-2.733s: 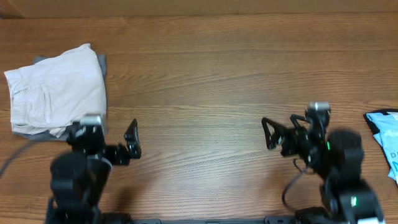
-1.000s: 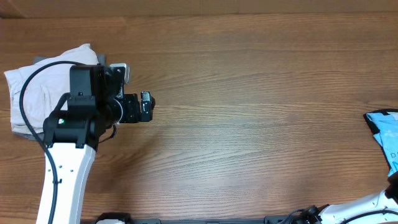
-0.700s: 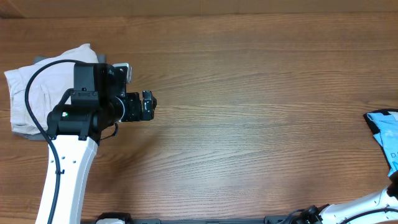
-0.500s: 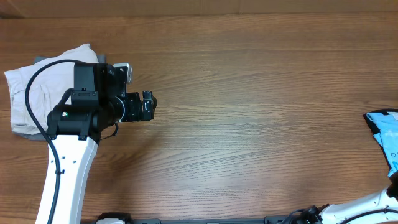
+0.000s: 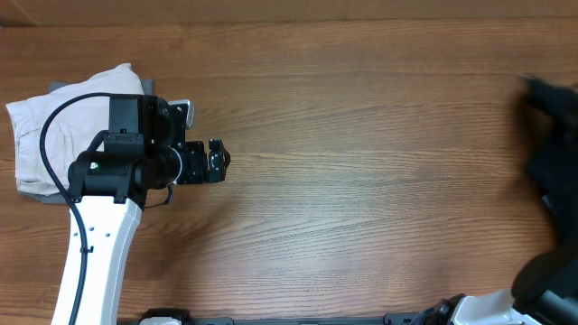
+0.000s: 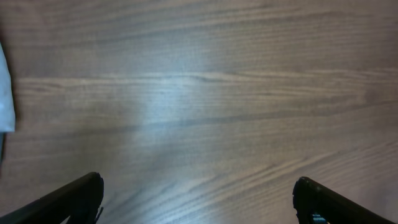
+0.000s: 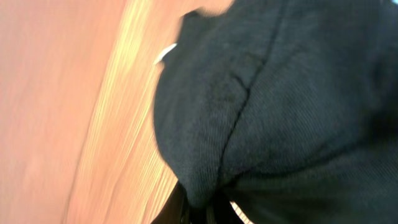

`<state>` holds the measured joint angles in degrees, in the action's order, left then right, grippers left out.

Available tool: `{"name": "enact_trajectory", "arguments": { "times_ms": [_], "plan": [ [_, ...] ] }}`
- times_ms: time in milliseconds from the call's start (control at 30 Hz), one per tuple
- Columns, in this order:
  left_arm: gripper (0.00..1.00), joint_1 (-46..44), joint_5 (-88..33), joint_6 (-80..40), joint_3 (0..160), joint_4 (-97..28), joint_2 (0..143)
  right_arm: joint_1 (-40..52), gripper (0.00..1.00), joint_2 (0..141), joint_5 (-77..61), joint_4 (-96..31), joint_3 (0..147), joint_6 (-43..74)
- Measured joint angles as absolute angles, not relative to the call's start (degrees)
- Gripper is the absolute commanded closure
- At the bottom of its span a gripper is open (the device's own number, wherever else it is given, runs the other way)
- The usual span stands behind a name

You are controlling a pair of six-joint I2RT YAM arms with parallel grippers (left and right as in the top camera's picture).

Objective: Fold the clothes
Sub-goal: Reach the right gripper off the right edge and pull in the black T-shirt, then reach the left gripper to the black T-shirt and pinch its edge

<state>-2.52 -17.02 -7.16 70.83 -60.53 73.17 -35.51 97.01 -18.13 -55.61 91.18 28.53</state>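
Wood-grain table [image 5: 361, 135] fills all three feeds. Nearest me on the left wrist camera, my left gripper [image 6: 198, 186] hangs over bare boards with its two fingers wide apart and nothing between them. On the right wrist camera the right gripper [image 7: 196, 208] shows only as dark tips at the bottom edge. The black T-shirt [image 7: 280, 112] bunches down into them, so I read that claw as clamped on a fold of the cloth. The shirt's small white label [image 7: 165, 53] shows at the upper edge.

From overhead the shirt is only a dark, motion-smeared mass at the right edge of the table [image 5: 549, 153], lifted rather than laid flat. Far on the left, behind the left arm, sits the folded off-white garment [image 5: 63, 126].

As I judge it, folding has not begun: the shirt still has to be set down and spread out, and every fold is left to do.

Half a second ago no shirt was in the overhead view, and the light blue item lay at that right edge. Now the dark mass covers it. The left arm has hardly moved.
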Motion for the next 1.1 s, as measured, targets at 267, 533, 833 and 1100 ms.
{"name": "enact_trajectory", "arguments": {
  "times_ms": [267, 533, 833, 1100],
  "plan": [
    [0.00, -2.5, -17.0, -7.2, 76.7, -65.1, 73.2, -13.4, 0.96, 97.1, -17.5, -59.3, 89.6, 26.2],
    [0.00, -2.5, -17.0, -7.1, 83.0, -67.0, 73.2, 11.5, 0.30, 97.1, -13.2, -62.7, 88.4, 21.4],
    [0.00, -2.5, -17.0, -7.1, 83.2, -67.2, 73.2, 11.2, 0.16, 97.1, -3.1, -57.6, 88.3, 21.1],
    [0.00, -2.5, -17.0, -7.1, 83.2, -67.2, 73.2, 8.9, 0.28, 97.9, -8.1, -53.9, 87.6, 17.4]
  ]
}}
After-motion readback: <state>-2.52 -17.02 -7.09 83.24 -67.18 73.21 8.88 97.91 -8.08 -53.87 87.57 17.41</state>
